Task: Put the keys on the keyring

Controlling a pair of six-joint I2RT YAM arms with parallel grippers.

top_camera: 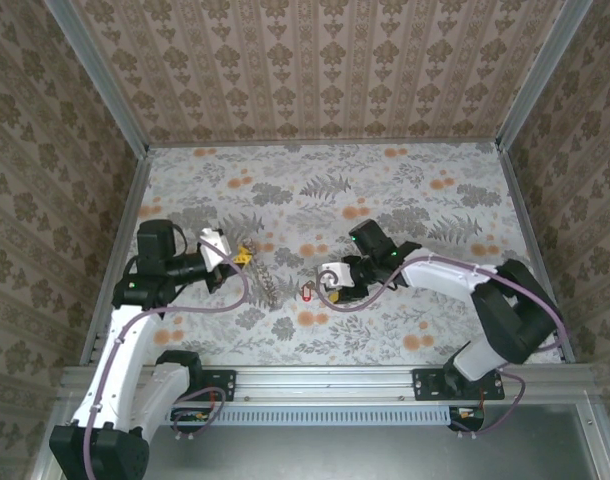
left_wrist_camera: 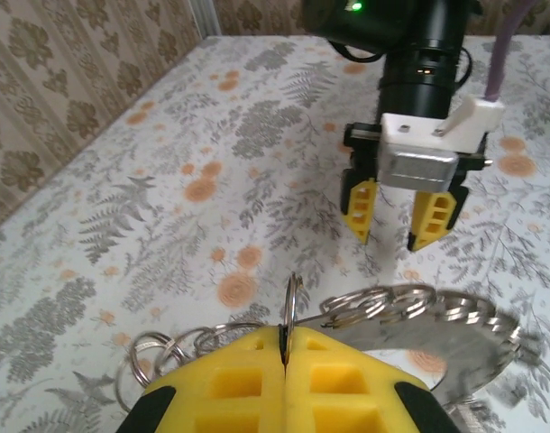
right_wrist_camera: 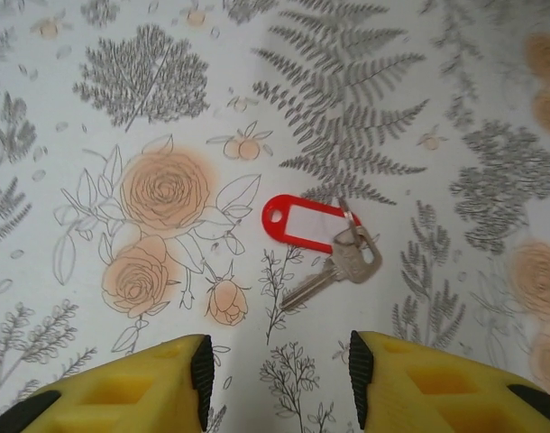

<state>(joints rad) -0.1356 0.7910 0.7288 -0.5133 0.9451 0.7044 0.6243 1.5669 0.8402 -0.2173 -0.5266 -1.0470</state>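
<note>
While right tool (right_wrist_camera: 279,365) gapes, keys (right_wrist_camera: 340,257) just ahead

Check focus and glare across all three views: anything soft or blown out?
Right wrist: keys sharp, with a faint shadow and no glare. Left wrist: keyring crisp near the left gripper, smeared and shiny towards the right edge; right gripper in focus. Top external: even light, table print clear, the keys only a tiny red speck.
</note>
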